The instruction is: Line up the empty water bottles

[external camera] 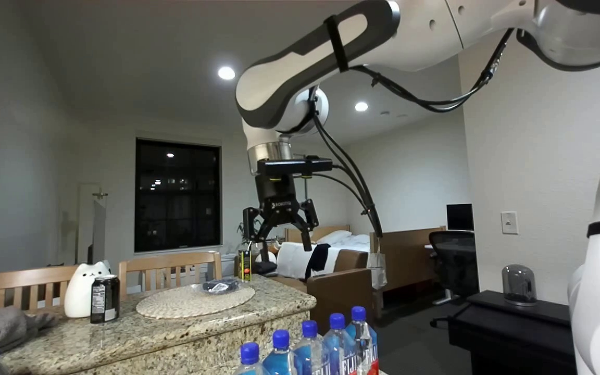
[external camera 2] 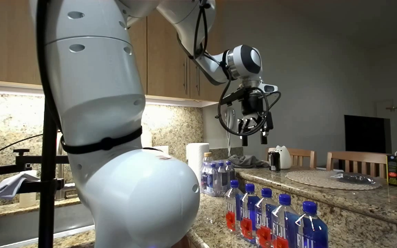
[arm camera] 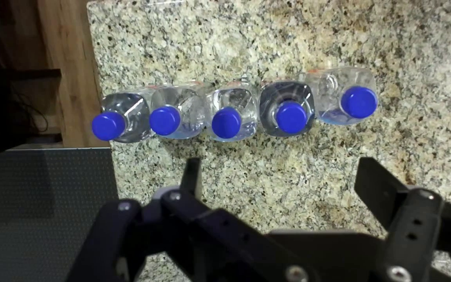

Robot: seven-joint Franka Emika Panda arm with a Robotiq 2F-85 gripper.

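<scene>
In an exterior view, the bottom edge cuts off blue-capped squarish clear plastic bottles [external camera: 312,355]; the black cylindrical metal can [external camera: 104,299] bears illegibly small print.

I see clear, glossy plastic bottles [external camera 2: 264,213] with smooth plastic caps [arm camera: 226,122]. The tabletop [arm camera: 229,43] reads as polished, speckled stone (I catch a sheen on it from back here). The fingers [arm camera: 378,190] look matt, the arm's shell [external camera 2: 146,196] smooth and glossy, the placemat [external camera 2: 308,179] rough and woven, the grey towel [external camera: 5,328] dull cloth.
</scene>
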